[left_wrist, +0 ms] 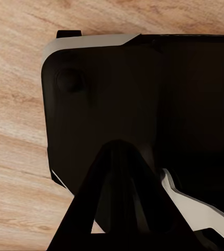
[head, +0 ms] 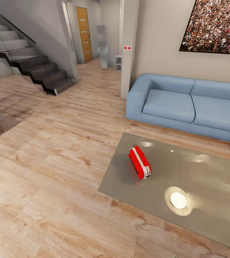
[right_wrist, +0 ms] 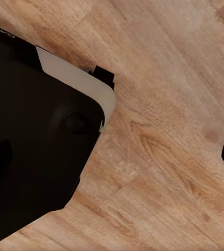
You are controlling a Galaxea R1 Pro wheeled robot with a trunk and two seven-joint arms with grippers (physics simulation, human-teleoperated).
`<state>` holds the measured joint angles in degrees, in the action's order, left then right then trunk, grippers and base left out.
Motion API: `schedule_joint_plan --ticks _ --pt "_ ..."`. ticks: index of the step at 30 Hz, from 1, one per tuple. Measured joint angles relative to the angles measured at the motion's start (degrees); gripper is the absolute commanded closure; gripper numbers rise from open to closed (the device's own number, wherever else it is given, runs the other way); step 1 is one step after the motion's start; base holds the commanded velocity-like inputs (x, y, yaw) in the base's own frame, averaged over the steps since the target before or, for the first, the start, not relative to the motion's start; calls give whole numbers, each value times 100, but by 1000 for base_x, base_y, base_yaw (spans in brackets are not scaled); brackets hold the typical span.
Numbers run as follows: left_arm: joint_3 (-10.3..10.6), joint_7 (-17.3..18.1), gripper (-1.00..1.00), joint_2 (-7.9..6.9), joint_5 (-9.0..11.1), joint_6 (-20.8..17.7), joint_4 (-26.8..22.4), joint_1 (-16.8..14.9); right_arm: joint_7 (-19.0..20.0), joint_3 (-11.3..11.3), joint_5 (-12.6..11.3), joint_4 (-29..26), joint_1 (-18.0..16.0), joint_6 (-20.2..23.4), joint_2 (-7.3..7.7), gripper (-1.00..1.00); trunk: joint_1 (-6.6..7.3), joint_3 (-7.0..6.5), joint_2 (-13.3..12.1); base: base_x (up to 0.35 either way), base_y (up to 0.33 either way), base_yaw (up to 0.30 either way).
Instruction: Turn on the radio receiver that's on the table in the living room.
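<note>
Wood-plank floor (head: 50, 179) runs under me and fills the near ground; both wrist cameras look down on it past the dark bulk of my own base (left_wrist: 143, 104), so my arms hang low at my sides. In the left wrist view a dark tapered shape that may be part of my left gripper rises across the frame, but I cannot tell whether those fingers are spread or pressed together. My right fingers are spread wide apart; their dark tips show at the left and right frame edges.

Ahead and to the right lies the low grey glass table (head: 215, 215), its near-left corner pointing toward me. On it, close to the left edge, rests the red and white radio (head: 140, 162), standing upright, long axis running near to far with a slight lean toward the right at the near end. It sits right of my centre line, so I judge my right arm the nearer, though I am well apart from it.

Beyond the table stands a blue sofa (head: 186, 104), a crowd picture (head: 215, 25) above it, stairs (head: 32, 68) far left. No lettering on the radio is readable.
</note>
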<state>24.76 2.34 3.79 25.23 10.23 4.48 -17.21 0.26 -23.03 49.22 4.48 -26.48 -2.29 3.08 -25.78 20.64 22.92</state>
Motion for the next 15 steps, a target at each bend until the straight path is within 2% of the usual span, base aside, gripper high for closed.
schedule_joint_plan --ticks 15 --pt "-6 2 100 60 0 4 0 3 0 0 0 0 1 0 0 -100 0 0 0 0 0 0"
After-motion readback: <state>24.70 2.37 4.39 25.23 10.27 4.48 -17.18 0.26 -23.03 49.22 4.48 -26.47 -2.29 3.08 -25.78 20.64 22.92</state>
